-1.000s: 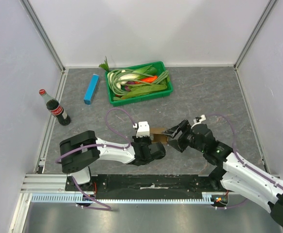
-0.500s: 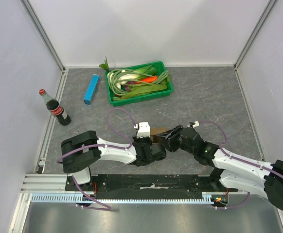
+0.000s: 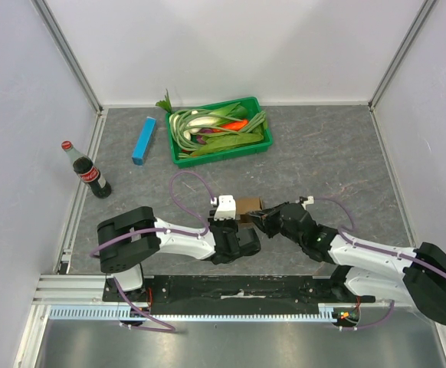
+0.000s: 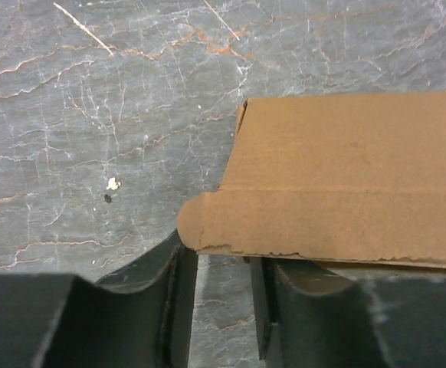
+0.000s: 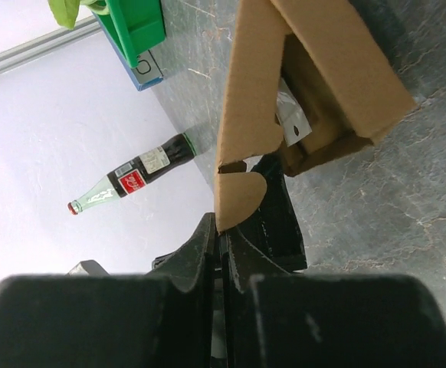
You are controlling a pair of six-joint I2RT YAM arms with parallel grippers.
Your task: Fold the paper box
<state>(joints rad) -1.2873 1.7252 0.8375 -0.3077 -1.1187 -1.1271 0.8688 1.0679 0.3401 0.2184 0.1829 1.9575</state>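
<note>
I confirm the right gripper (image 5: 221, 230) has just pinched a flap of the plain brown cardboard paper box (image 5: 315, 77) while the left gripper (image 4: 223, 257), at that box's edge, has parted narrowly, so the hold transfers.

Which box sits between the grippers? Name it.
The brown paper box, partly folded; the blue box lies far back, left of the green tray.

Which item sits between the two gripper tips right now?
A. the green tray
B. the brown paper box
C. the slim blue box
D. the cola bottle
B: the paper box sits between the left gripper and the right gripper, while the blue box, cola bottle and green tray stand farther back on the table.
</note>
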